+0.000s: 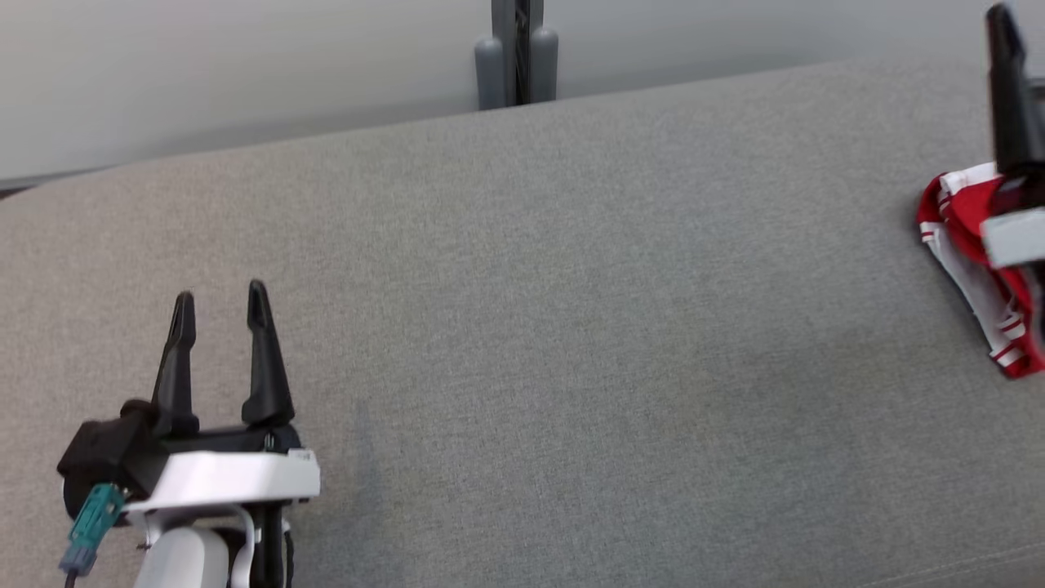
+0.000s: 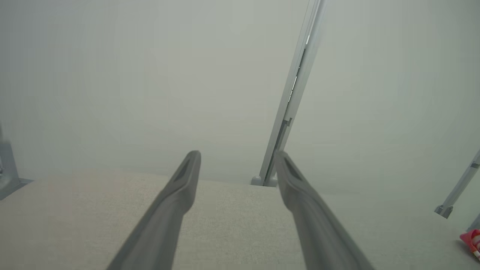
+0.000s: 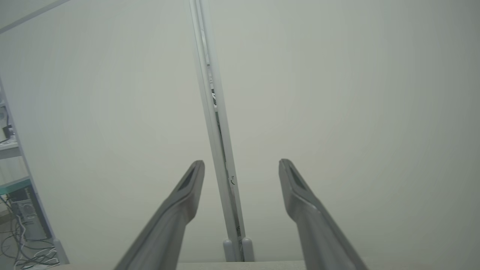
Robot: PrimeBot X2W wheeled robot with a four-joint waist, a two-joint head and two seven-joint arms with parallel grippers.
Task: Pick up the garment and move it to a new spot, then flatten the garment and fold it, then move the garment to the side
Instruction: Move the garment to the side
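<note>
In the lower left of the head view is the left gripper (image 1: 220, 292). Its two fingers stand apart, point up the frame, and have nothing between them. A teal plug (image 1: 90, 523) hangs at its wrist. In the left wrist view the same fingers are spread over the pale surface (image 2: 56, 217), with bare cloth between them.

From there to the right, the grey surface (image 1: 571, 327) is wide and bare across the whole middle of the frame. Its far edge runs as a slanted line, low at the upper left and high at the upper right. Behind this edge is a pale wall, and a grey pole (image 1: 517, 53) stands at the top centre. A thin seam crosses the lower right corner.

The garment (image 1: 967, 245) lies at the right edge of the frame, red with white stripes, folded in layers. Its long axis is steep: from an upper end at the middle right it goes down and a little to the right, to a striped hem lower on the right edge. Its right part is hidden behind the wrist of the right gripper (image 3: 242, 162), so I cannot tell if they touch. Left of the garment the cloth is free.

In the right wrist view the right gripper's fingers are apart, hold nothing, and point at the wall and pole. A shelf with cables (image 3: 18, 210) is in the lower left there.
</note>
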